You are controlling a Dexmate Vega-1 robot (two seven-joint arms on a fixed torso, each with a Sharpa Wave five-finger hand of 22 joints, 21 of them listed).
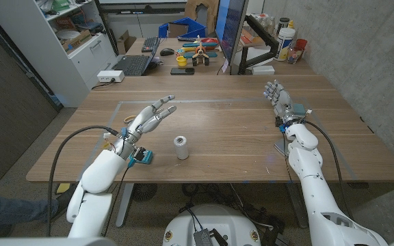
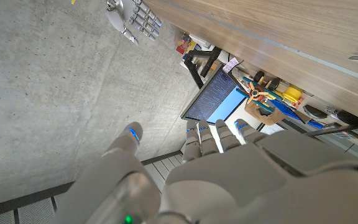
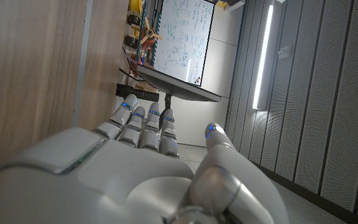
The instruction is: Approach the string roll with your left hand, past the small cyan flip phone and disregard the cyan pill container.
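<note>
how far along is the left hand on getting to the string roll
Early stage. Done: the left hand is raised over the table, fingers spread, holding nothing. In hand: it hovers to the left of the string roll, apart from it, with a small cyan item by its wrist. Left: closing the gap to the roll. The right hand waits open at the far side.

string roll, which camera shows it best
The head view: the string roll stands upright on the table, right of the left hand. The left wrist view looks past that hand to wall and desk clutter; the right wrist view gives tabletop and monitor, no roll.
</note>
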